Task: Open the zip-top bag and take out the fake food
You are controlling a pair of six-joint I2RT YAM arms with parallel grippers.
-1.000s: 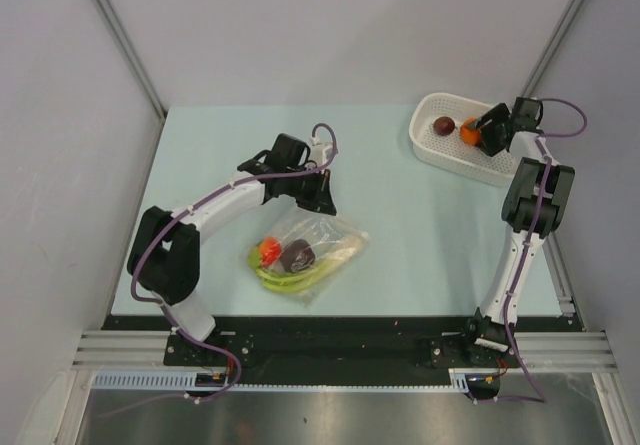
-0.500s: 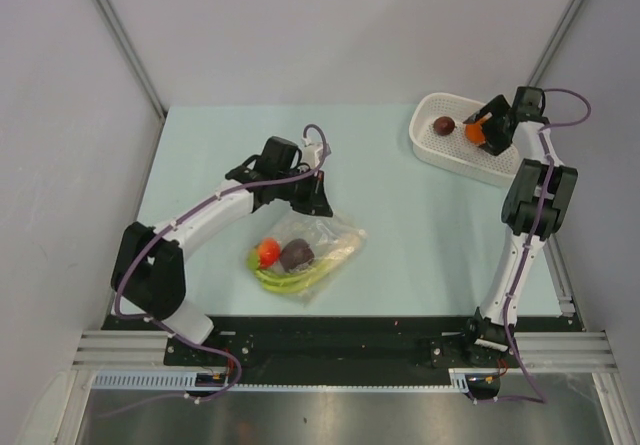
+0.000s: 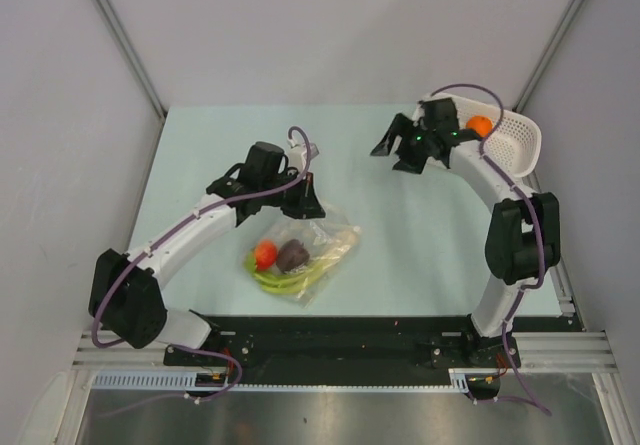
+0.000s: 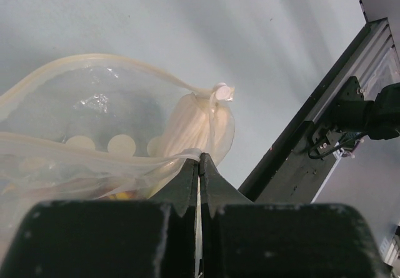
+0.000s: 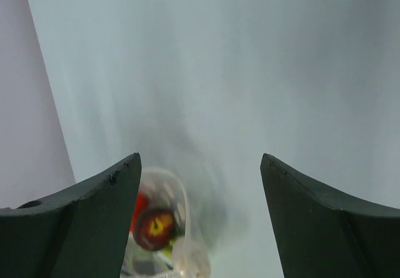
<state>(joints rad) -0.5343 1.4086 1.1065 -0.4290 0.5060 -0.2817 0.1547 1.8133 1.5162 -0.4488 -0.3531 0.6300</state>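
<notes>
Left wrist view: zip-top bag [image 4: 81, 103] is cut off at the left edge, its lower part hidden behind the left gripper [image 4: 199, 162]. Contents are smeared through the plastic; only a pale beige piece [image 4: 187, 125] reads. Right wrist view: the whole frame is motion-blurred, the bag is cut off at the bottom, and the red tomato [image 5: 139, 204] is half behind one of the right gripper [image 5: 200, 165] fingers [image 5: 87, 228]. Top view: the right arm [image 3: 480, 165] covers the left end of the basket [image 3: 525, 145].

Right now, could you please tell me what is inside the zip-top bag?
Through the clear zip-top bag I see a red tomato, a dark purple-brown lump, green stalks and a pale beige piece. Anything lying under them is covered.
</notes>
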